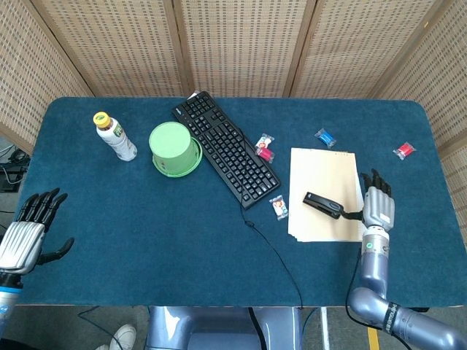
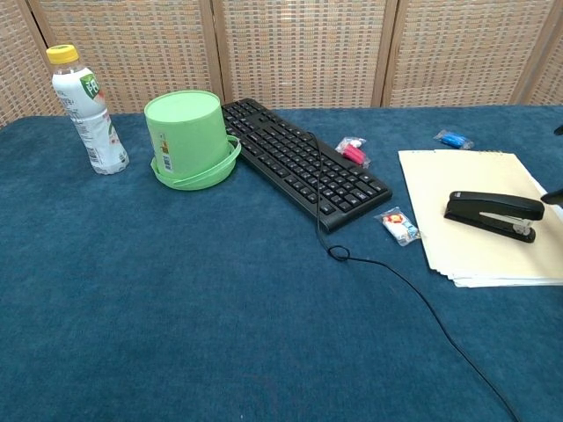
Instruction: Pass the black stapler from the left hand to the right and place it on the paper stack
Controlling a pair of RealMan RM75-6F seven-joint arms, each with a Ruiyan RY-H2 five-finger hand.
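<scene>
The black stapler (image 1: 323,205) (image 2: 493,213) lies flat on the cream paper stack (image 1: 321,175) (image 2: 457,176) at the right of the table, with nothing holding it. My right hand (image 1: 378,205) hovers just right of the stack, open with fingers spread, apart from the stapler; in the chest view only a dark fingertip (image 2: 552,197) shows at the right edge. My left hand (image 1: 29,227) is open at the table's near left corner, far from the stapler, and the chest view does not show it.
A black keyboard (image 1: 225,146) lies diagonally mid-table, its cable (image 1: 273,251) running to the front edge. A green tub (image 1: 174,149) and a bottle (image 1: 114,135) stand at the left. Small wrapped candies (image 1: 278,207) lie around the paper stack.
</scene>
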